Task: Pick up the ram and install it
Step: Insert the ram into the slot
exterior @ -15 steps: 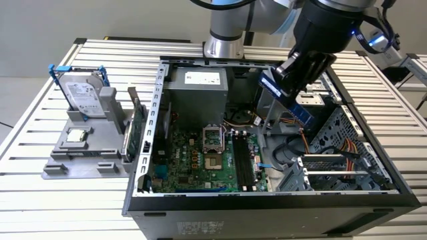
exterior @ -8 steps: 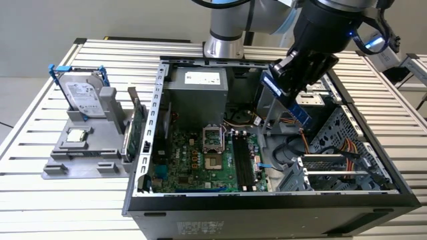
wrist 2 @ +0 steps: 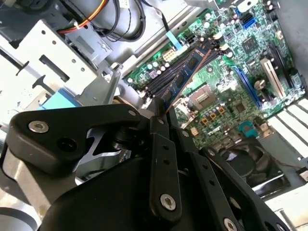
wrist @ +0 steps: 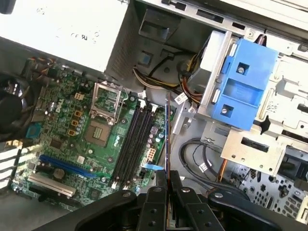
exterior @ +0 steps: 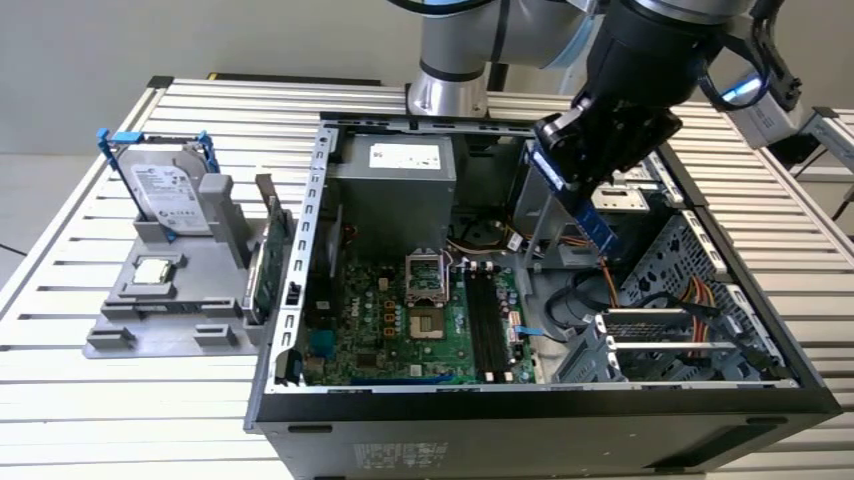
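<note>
- Blue-edged ram (exterior: pixel 598 228) is pinched tight in the gripper (exterior: pixel 574 180), upper right of the exterior view, above the open case (exterior: pixel 320 200).
- Black memory slots (exterior: pixel 483 320) lie lower, near the centre.
- Orange cables (exterior: pixel 610 282) crowd just beneath the ram.

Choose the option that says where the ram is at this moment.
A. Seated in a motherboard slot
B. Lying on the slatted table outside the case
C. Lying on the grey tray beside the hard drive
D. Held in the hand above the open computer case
D: in the exterior view the ram hangs from the hand, which is shut on it, above the open computer case and well clear of the memory slots.
</note>
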Robot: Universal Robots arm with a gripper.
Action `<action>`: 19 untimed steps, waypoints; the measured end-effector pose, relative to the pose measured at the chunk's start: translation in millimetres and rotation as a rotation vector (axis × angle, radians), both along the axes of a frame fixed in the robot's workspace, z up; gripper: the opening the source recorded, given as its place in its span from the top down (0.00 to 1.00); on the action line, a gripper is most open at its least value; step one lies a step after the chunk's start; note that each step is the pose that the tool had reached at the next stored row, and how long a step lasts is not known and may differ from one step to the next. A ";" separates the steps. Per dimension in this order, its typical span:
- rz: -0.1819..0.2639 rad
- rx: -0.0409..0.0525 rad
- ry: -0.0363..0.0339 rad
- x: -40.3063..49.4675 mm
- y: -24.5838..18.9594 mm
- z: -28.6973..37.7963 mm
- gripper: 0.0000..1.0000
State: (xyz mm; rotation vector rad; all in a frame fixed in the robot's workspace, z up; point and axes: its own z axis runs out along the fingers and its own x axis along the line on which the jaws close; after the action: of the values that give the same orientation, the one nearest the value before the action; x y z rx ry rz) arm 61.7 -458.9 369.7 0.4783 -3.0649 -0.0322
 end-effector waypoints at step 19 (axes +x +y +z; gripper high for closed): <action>-0.219 0.0000 0.0000 0.1 0.0 0.0 1.00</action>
State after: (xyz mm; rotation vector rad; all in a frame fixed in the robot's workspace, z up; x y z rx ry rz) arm 61.8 -458.9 369.7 0.1412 -3.1012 -0.0388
